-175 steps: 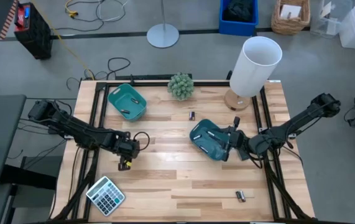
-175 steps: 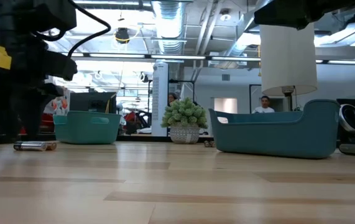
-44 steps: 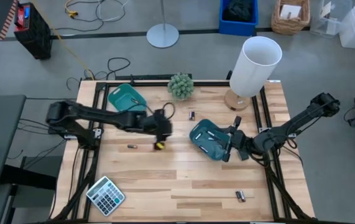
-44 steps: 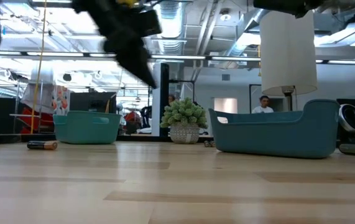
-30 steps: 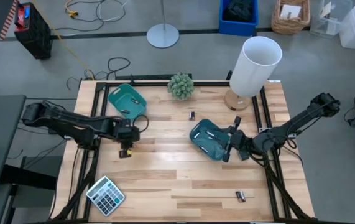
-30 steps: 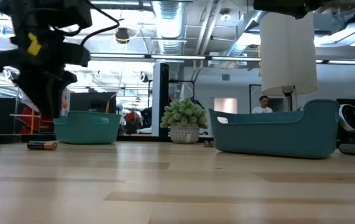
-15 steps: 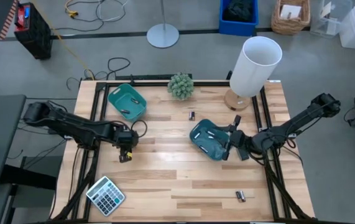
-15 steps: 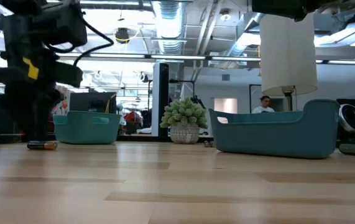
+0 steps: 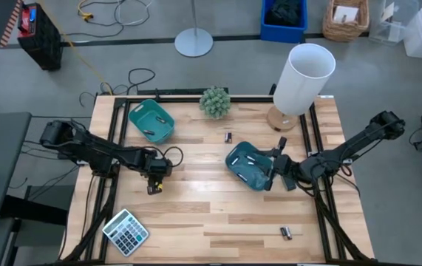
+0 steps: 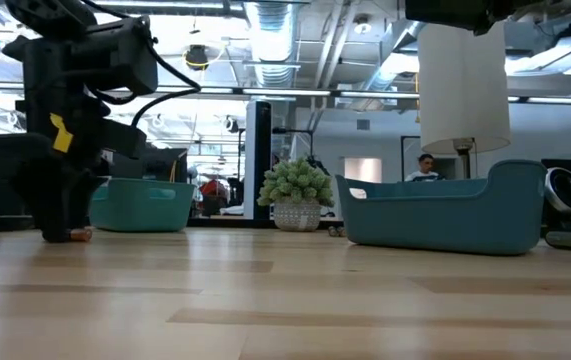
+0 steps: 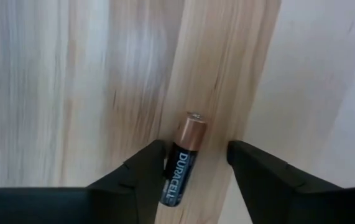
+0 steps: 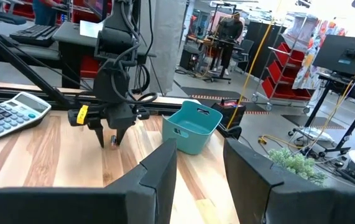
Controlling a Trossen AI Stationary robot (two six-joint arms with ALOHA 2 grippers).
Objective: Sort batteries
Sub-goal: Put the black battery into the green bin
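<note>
Left fingers straddling a loose battery on the table

The left gripper (image 9: 154, 185) is down at the table's (image 9: 218, 214) left side, its fingers spread and holding nothing; in the left wrist view the black-and-copper battery (image 11: 181, 167) lies flat in the gap, off-centre toward one finger, its long axis running lengthwise between them, so closing should pinch its sides. The right gripper (image 9: 272, 174) waits open and empty at the teal tray (image 9: 248, 166), much farther away

"DURACELL" in white capitals runs along the black body of the copper-topped battery (image 11: 181, 167) lying on the table (image 11: 71, 93); no other lettering is legible on anything else in view
</note>
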